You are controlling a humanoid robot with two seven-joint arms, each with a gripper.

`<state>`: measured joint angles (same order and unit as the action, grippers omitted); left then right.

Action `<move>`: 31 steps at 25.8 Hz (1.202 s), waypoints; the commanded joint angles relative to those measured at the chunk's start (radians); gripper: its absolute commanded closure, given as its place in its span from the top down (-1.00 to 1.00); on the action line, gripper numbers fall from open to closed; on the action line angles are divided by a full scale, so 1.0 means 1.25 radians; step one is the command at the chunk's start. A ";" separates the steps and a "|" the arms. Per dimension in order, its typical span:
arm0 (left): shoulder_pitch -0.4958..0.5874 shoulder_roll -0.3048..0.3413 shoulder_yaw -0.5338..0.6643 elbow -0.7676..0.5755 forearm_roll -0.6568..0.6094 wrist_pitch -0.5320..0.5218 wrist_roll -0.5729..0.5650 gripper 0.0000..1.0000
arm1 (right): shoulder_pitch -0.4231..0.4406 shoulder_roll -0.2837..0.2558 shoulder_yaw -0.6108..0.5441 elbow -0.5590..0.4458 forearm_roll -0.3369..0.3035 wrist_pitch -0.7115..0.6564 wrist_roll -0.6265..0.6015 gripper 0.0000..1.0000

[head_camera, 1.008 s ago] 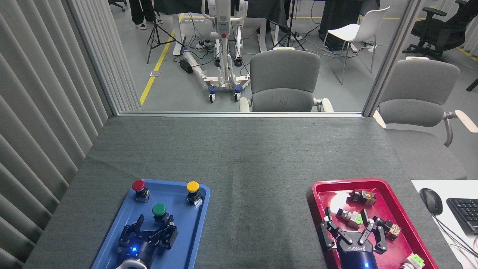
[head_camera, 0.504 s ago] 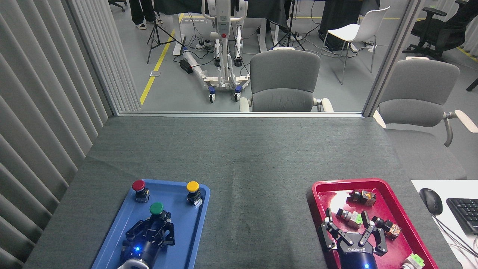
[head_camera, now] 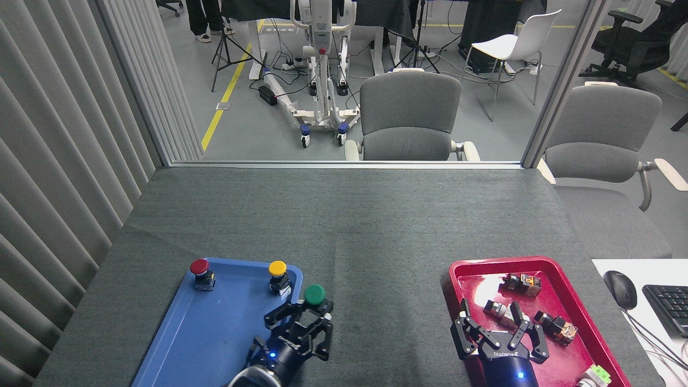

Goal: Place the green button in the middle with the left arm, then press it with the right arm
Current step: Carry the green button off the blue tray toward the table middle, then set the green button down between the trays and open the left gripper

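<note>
The left end effector [head_camera: 309, 313] is clamped on the green button [head_camera: 315, 294], holding it right at the blue tray's [head_camera: 199, 333] right edge, just over the rim, with the bare grey cloth of the desk [head_camera: 344, 226] beside it. The green cap sticks up above the fingers. I can't tell for sure if the button is lifted clear or resting on something, since the black fingers hide its base. A blue light glows on the wrist behind it.

Two other buttons sit at the far end of the blue tray: a red button [head_camera: 200, 268] at the far left corner and a yellow button [head_camera: 278, 270] near the far right corner, just beside the green one.

The right end effector [head_camera: 490, 325] hangs over the red tray [head_camera: 586, 322] with its fingers spread apart and nothing between them. There's white lettering on its body, seen upside down from here, and I can't read it cleanly. It also has a blue light on the wrist.

The red tray holds a scatter of small blocky switches [head_camera: 521, 282], one with a light-green part [head_camera: 595, 374] at the near corner.

Off to the right there's a black mouse [head_camera: 623, 288] and the edge of a keyboard [head_camera: 669, 306] on a white surface. Behind the desk are two grey chairs [head_camera: 409, 115].
</note>
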<state>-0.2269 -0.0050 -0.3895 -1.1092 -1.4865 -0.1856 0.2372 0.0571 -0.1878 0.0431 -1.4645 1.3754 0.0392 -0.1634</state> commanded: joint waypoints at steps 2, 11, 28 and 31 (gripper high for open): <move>-0.060 -0.084 -0.061 0.118 0.001 -0.003 -0.002 -0.84 | 0.000 -0.004 -0.001 -0.019 0.002 -0.023 -0.001 1.00; -0.138 -0.108 -0.133 0.293 0.014 -0.004 -0.008 -0.81 | 0.008 -0.007 -0.023 -0.041 0.002 -0.017 0.002 1.00; -0.139 -0.108 -0.161 0.311 0.032 -0.053 0.072 0.98 | 0.010 0.026 0.042 -0.041 0.004 -0.036 0.002 0.98; -0.139 -0.106 -0.161 0.304 0.033 -0.053 0.072 0.98 | 0.010 0.034 0.049 -0.041 0.004 -0.039 0.002 0.98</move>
<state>-0.4003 -0.1396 -0.5889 -0.7220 -1.4464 -0.2485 0.3227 0.0682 -0.1525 0.0926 -1.5157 1.3802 -0.0073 -0.1602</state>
